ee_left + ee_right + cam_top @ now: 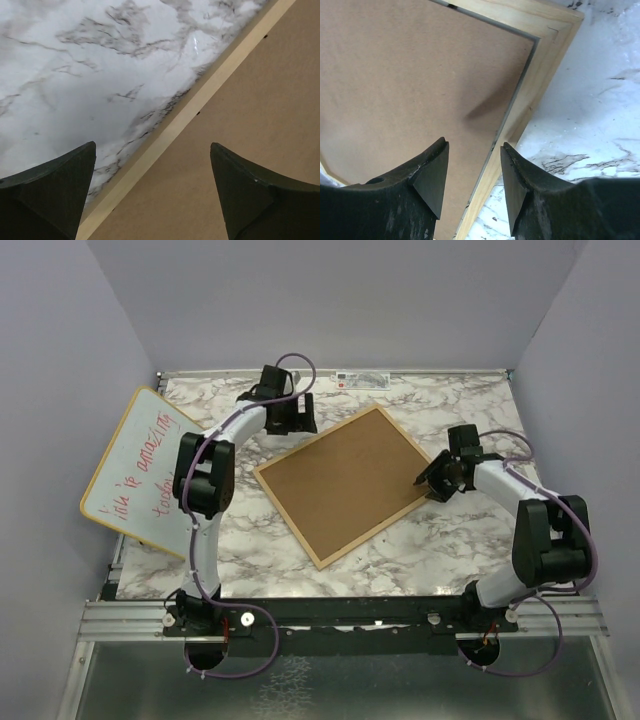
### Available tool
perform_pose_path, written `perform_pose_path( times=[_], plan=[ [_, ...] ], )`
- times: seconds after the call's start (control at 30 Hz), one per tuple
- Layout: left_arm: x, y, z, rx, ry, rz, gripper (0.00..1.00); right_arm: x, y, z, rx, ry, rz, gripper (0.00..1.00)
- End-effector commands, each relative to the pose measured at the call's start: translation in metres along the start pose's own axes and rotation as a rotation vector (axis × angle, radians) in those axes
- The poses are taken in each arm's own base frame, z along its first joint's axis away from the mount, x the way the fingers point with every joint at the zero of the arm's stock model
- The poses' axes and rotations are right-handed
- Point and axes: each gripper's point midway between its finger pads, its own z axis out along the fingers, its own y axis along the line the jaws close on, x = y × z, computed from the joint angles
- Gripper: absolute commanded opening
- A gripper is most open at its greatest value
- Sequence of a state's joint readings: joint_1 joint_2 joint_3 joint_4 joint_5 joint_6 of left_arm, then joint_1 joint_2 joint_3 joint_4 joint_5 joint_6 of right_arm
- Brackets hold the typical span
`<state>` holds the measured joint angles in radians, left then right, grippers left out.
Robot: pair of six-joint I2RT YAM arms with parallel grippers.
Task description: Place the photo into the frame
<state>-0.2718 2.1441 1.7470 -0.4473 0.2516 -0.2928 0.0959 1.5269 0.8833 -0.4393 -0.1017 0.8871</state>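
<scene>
The frame [378, 525] of thin light wood lies face down and turned diamond-wise on the marble table, with a brown backing board [345, 480] filling it. The photo is hidden. My left gripper [300, 420] hovers open over the frame's upper-left side. In the left wrist view its wide-spread gripper [152, 147] straddles the wood rim [196, 100] and the backing board [260, 125], holding nothing. My right gripper [425, 483] is at the frame's right corner. In the right wrist view this gripper [474, 144] stands open above the rim [537, 85] and the board [410, 80], with nothing between its fingers.
A round-cornered whiteboard [140, 470] with red handwriting leans at the left edge of the table, partly against the left wall. Grey walls close in the left, back and right sides. A metal rail runs along the near edge by the arm bases.
</scene>
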Motion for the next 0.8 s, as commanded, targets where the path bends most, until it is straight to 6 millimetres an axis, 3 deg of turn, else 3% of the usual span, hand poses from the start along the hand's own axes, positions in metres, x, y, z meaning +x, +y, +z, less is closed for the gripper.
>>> perform_pose_path(
  times=[0.0,0.2,0.43,0.67,0.77],
  plan=[
    [0.018,-0.026,0.023,0.09,0.067,0.053,0.94,-0.002,-0.023,0.009,0.101,-0.015,0.053,0.49],
    [0.034,-0.019,0.037,0.066,0.102,0.064,0.91,0.002,-0.03,0.023,0.112,0.002,0.046,0.45],
    [0.056,-0.013,0.045,0.067,0.157,0.063,0.87,0.007,-0.037,0.037,0.121,0.023,0.035,0.29],
    [0.073,-0.005,0.053,0.05,0.196,0.057,0.84,0.021,-0.065,0.052,0.209,0.064,0.013,0.1],
    [0.075,-0.004,0.054,0.047,0.201,0.055,0.84,0.018,-0.076,0.055,0.268,0.053,-0.022,0.03]
  ],
)
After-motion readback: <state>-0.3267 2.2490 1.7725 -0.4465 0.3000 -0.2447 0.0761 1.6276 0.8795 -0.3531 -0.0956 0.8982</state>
